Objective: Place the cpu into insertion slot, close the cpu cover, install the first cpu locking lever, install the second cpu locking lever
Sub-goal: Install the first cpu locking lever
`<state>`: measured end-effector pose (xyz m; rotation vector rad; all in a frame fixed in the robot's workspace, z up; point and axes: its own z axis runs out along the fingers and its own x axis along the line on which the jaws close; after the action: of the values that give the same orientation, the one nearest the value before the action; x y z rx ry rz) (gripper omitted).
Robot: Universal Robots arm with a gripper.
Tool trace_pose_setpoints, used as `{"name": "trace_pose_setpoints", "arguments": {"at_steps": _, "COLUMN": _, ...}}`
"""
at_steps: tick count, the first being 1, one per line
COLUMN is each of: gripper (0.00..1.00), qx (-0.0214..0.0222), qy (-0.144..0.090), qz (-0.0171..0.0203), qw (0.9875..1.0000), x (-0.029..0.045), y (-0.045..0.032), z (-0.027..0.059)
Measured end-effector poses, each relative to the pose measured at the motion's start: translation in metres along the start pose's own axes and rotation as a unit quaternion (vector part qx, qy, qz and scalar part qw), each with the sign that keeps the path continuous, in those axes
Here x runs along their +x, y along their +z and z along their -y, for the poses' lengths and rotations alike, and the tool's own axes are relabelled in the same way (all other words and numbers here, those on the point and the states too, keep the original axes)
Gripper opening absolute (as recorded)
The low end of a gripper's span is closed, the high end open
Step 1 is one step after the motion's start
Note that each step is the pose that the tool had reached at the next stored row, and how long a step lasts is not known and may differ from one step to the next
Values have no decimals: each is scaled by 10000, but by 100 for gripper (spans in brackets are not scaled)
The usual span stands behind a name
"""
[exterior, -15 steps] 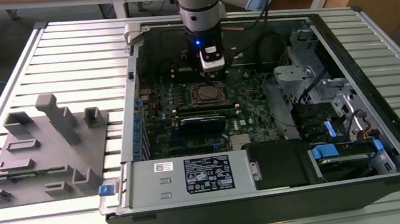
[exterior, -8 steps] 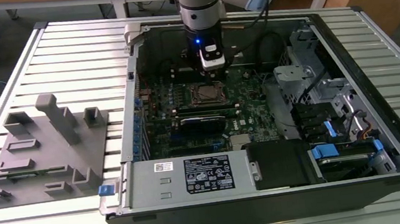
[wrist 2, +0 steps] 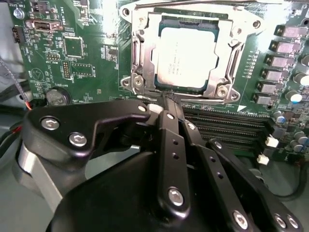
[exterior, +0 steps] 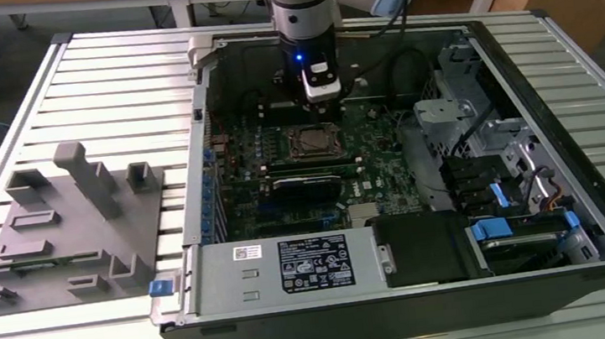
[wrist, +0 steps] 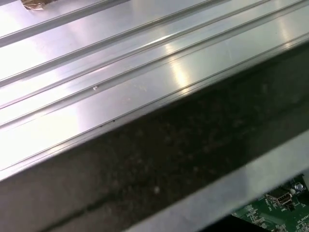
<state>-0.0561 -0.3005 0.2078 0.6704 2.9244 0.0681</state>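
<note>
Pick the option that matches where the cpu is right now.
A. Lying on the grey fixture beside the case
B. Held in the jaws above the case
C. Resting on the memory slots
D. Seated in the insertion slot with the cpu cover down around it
D: in the second wrist view the cpu sits in the insertion slot, framed by the cpu cover, with the gripper just beside it.

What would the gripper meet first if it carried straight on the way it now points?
Probably the edge of the cpu cover at the insertion slot, where the cpu sits. The gripper points there, though depth is unclear.
</note>
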Motion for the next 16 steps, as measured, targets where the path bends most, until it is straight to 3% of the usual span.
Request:
{"name": "trace_pose_setpoints", "arguments": {"at_steps": 10, "gripper": 11, "qx": -11, "qy": 2, "qz": -7, "qw": 10000, "x": -5, "y": -38, "z": -2}}
{"name": "trace_pose_setpoints", "arguments": {"at_steps": 16, "gripper": 11, "qx": -18, "qy": 3, "qz": -9, "qw": 10000, "x": -20, "y": -157, "z": -12}}
